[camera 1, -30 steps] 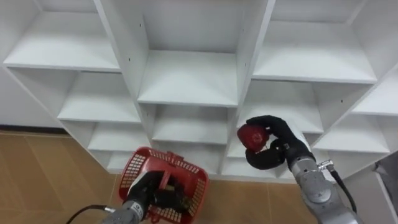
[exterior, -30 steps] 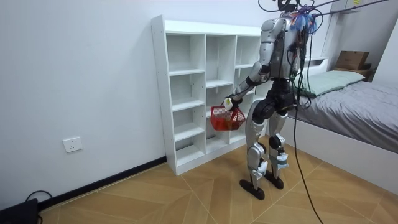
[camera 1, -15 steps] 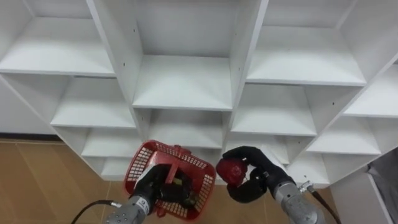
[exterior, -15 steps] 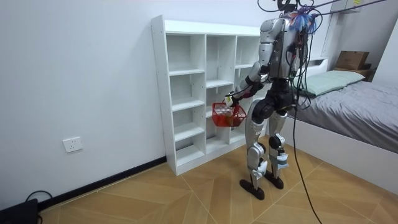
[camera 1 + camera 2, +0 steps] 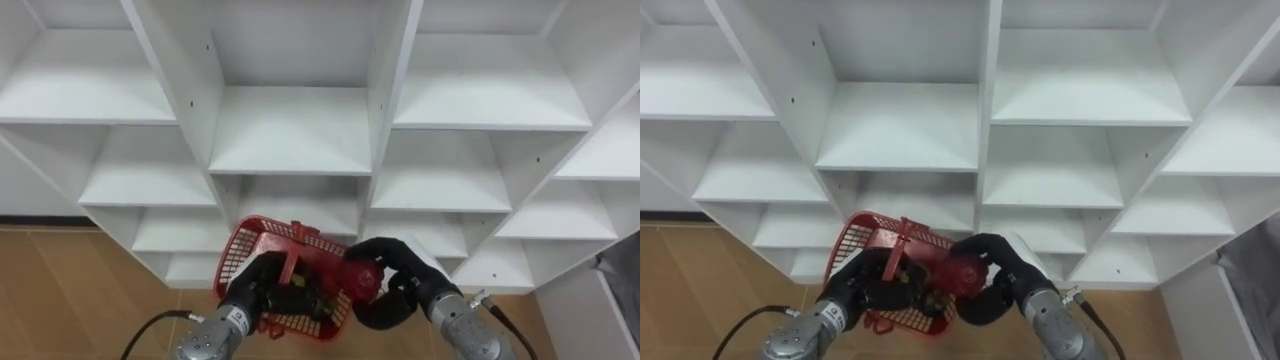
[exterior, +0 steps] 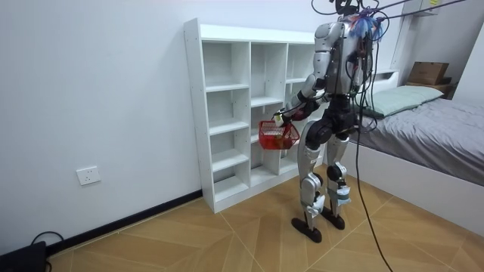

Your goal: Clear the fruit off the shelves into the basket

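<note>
Fruit meets basket before the white closet: my right hand has its fingers clenched round a red fruit, apple-like in shape, and holds it at the rim of the red basket, touching the wire edge or just over it. My left hand grasps the basket by its handle, fingers curled tight, and tilts it toward the other hand. By my judgement, that leaves the fruit only a short drop. Something dark and yellowish lies low in the basket, too hidden by my fingers to name. Closet compartments above and to either side show bare white boards, with no fruit on any that I can see. From the room view I stand upright on the wooden floor, close to the closet, with the basket held out between me and the shelves. A bed lies behind me, and a wall socket sits well off along the wall. Raised handle and my own left fingers stand nearest the fruit's path.
</note>
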### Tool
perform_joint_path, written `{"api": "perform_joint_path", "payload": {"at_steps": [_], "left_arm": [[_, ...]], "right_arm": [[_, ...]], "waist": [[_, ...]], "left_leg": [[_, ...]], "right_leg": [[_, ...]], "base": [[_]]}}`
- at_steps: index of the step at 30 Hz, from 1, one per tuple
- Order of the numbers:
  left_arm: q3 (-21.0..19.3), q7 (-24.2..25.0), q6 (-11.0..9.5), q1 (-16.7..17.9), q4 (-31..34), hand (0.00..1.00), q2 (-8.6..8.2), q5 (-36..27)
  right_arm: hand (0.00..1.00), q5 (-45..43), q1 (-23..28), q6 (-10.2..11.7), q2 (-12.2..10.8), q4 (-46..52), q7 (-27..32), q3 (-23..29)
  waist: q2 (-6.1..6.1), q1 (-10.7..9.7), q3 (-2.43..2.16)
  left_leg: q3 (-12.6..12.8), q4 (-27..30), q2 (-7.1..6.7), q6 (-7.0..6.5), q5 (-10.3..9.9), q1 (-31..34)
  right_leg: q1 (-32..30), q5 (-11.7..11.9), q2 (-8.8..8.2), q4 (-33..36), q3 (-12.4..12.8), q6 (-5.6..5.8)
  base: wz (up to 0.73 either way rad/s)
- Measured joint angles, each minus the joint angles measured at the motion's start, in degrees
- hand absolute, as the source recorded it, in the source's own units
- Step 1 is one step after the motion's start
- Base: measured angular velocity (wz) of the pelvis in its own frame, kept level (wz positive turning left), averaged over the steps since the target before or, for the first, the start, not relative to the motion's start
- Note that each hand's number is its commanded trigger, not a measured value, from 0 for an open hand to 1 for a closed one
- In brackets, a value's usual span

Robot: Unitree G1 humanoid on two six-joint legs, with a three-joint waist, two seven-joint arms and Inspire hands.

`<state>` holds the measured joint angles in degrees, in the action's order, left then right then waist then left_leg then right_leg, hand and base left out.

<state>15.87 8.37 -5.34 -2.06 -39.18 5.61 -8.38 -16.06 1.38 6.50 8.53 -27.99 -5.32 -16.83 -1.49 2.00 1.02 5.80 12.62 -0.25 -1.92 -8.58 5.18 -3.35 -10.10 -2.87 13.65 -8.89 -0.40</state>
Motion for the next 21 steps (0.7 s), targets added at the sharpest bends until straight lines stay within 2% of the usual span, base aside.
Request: {"api": "perform_joint_path", "payload": {"at_steps": [15,21], "left_arm": [[2.3,1.3,0.0,0.0,0.0,1.0,-0.58,0.2],[2.4,1.4,0.0,0.0,0.0,1.0,-0.62,0.6]], "right_arm": [[1.0,0.1,-1.0,-0.3,-0.5,-0.1,-0.2,0.0],[1.0,0.2,-1.2,-0.3,-1.4,-0.1,0.4,0.0]], "waist": [[0.01,-0.1,-0.01],[0.01,-0.2,-0.01]], "left_leg": [[0.2,0.1,-0.02,-0.04,-0.1,0.0],[0.2,0.1,0.0,-0.04,-0.1,0.3]], "right_leg": [[-0.1,0.0,0.13,0.0,0.0,0.01],[-0.4,0.0,0.17,0.0,0.3,0.01]], "base": [[-0.01],[0.0]]}}
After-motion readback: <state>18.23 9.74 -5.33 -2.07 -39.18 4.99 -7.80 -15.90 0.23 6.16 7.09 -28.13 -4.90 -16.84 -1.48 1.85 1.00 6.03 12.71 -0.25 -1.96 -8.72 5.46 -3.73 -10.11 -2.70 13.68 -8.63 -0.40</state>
